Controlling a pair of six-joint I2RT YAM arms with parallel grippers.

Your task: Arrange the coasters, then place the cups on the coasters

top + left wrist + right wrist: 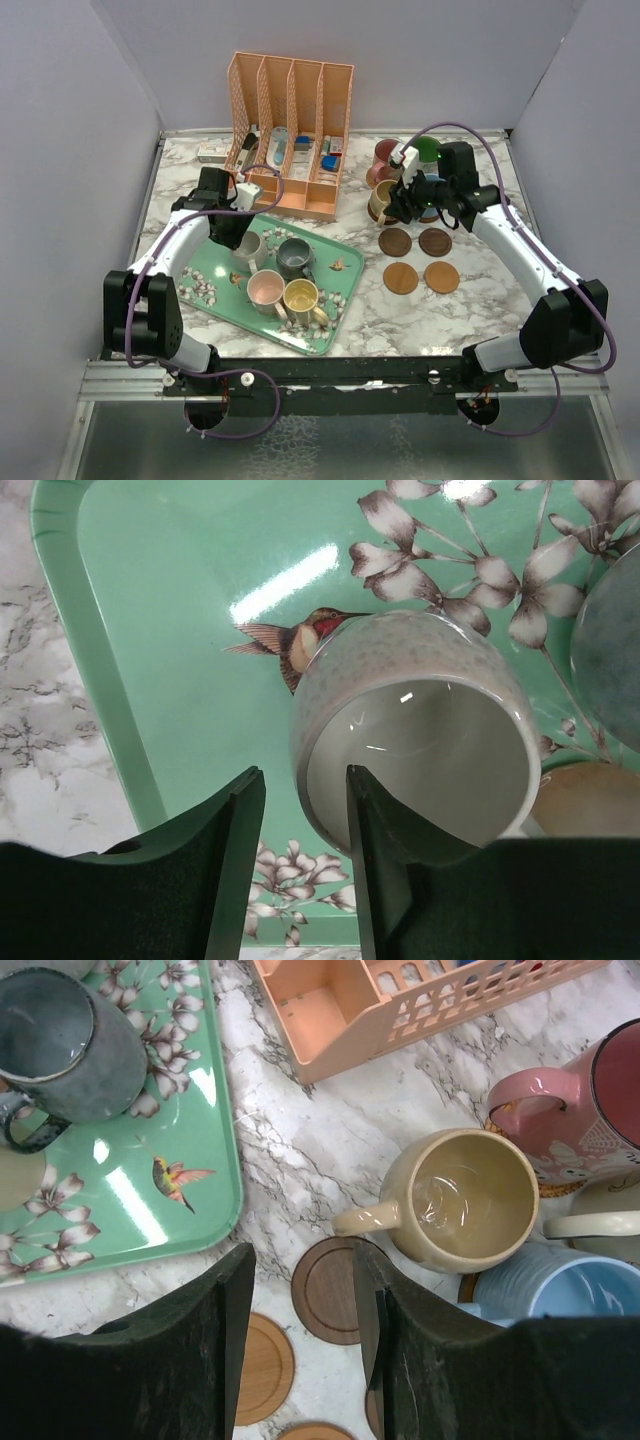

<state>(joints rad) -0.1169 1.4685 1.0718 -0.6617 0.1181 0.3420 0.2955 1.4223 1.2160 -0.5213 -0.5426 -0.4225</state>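
Left gripper [305, 775], closest to its wrist lens: jaws apart astride the wall of the cream speckled cup [400, 660], one finger inside the bowl and one outside. A strip of tray shows between the outer finger and the glaze, so no clamp is seen.
Right gripper [302, 1255]: jaws apart, nothing between them, hanging over a dark coaster [325, 1290] just beside the tan cup [465, 1195].

1. Green floral tray [345, 312], left half of the marble table [390, 320]. It carries four cups: the cream speckled one, the grey cup [293, 258], the pink cup [265, 289] and the yellow cup [300, 296].
2. Peach file rack [295, 130], at the back. Not of the task.
3. Right cluster of cups: the tan one, a maroon cup [610, 1090], a blue cup [560, 1290] and others, bunched close. Brown edges show under some; whether each sits on a coaster cannot be told.
   Handling, judged: glazed ceramic, rigid, slick, weighty for its size, liable to chip on contact. Best hold is a pinch across the rim wall, away from the handle.
4. Bare coasters [401, 278]: four in a square, right of the tray.
   Handling, judged: thin, light and stiff, lying flat on the marble. Take by the edge or slide.
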